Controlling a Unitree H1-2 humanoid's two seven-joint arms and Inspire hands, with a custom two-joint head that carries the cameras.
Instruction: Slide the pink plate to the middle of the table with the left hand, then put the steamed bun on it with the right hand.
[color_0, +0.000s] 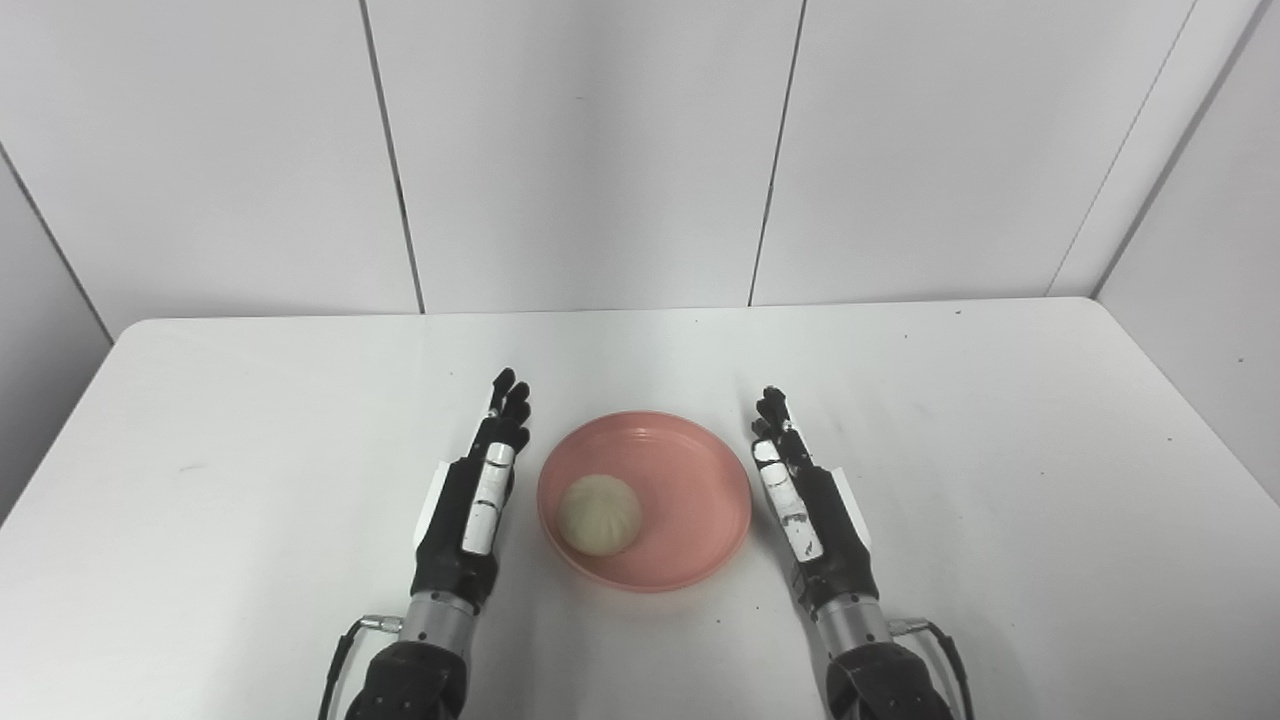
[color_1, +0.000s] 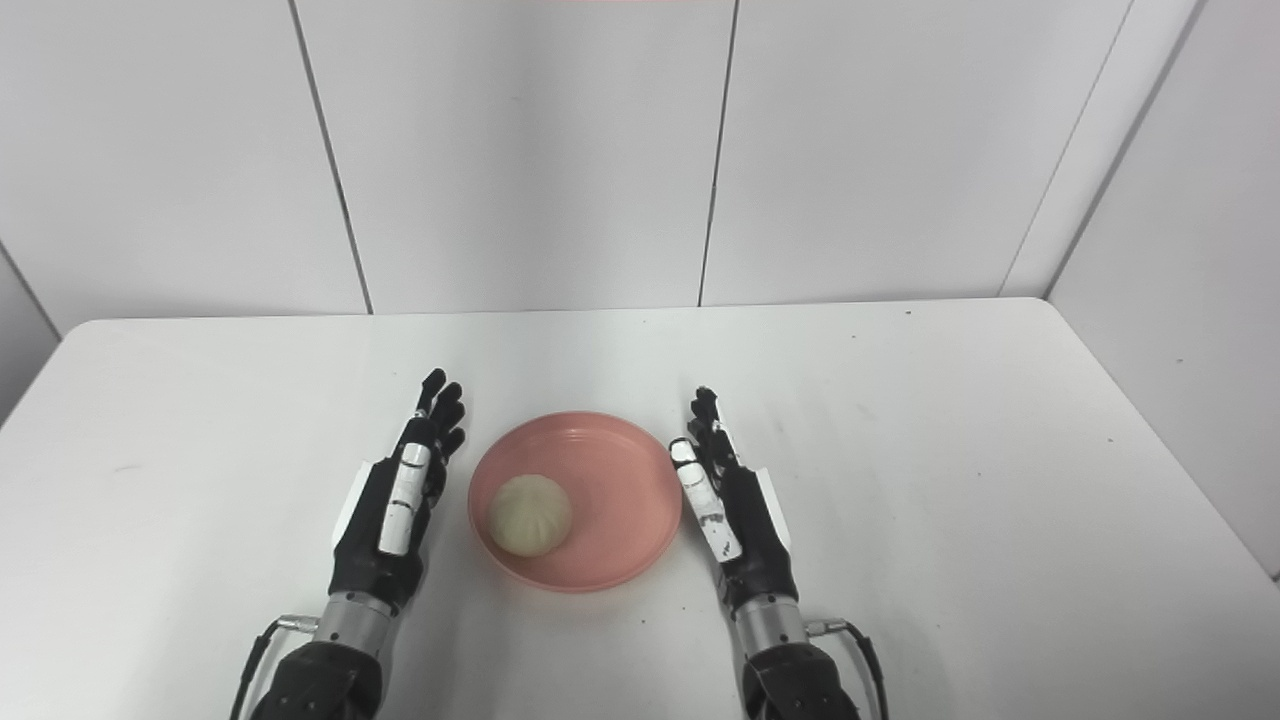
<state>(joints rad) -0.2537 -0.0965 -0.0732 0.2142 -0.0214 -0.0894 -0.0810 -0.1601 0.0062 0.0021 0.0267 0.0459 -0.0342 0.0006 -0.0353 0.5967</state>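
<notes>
A pink plate (color_0: 690, 470) sits on the white table near its middle, toward the front. A pale steamed bun (color_0: 599, 514) lies inside the plate on its left side. My left hand (color_0: 480, 495) rests just left of the plate, fingers straight and apart, holding nothing. My right hand (color_0: 800, 495) rests just right of the plate, fingers straight, holding nothing. Neither hand touches the plate. The same scene shows in the right eye view, with the plate (color_1: 620, 480), bun (color_1: 529, 514), left hand (color_1: 400, 495) and right hand (color_1: 725, 500).
The white table (color_0: 300, 420) stretches wide on both sides and behind the plate. White wall panels (color_0: 600, 150) stand behind the table's far edge. A wall closes in at the right.
</notes>
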